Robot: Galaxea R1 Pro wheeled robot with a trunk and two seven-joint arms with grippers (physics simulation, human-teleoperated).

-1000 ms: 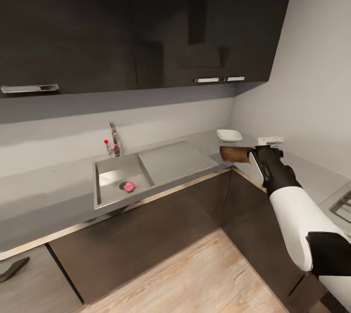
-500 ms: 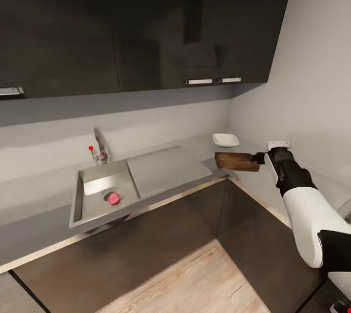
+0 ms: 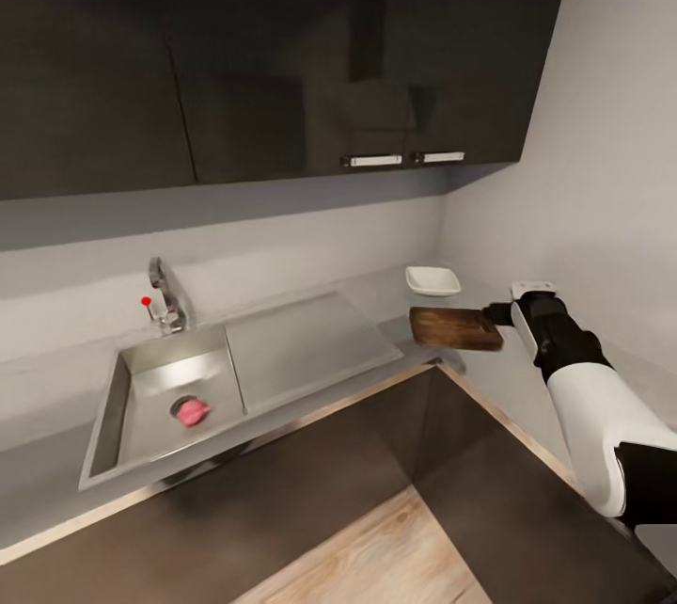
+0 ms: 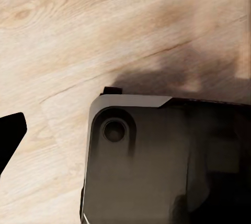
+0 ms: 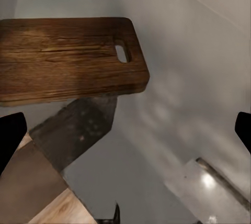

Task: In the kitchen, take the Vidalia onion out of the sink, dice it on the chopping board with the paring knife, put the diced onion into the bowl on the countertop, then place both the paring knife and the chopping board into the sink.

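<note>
looking at the right gripper (image 3: 495, 312), you have it at the short edge of the chopping board (image 3: 453, 328), which sits low over the corner of the countertop (image 3: 56, 388); in the right wrist view the board (image 5: 68, 59) lies ahead of the dark fingertips (image 5: 10, 135), which stand wide apart at the frame's edges and hold nothing, so i judge the tool spread, with the board let go or not held. whether the board rests fully on the worktop i cannot tell.

the step in hand looks like setting out the board. next you need the vidalia onion (image 3: 193, 411), lying beside the drain in the sink (image 3: 141, 435), well apart from the board. that calls for turning toward the basin and reaching down into it.

the bowl (image 3: 432, 280) stands just behind the board, near the wall, so mind it when you draw the arm back. the tap (image 3: 165, 295) rises behind the basin. your left wrist camera looks down at wooden floor (image 4: 78, 30); whether that gripper is spread i cannot tell.
</note>
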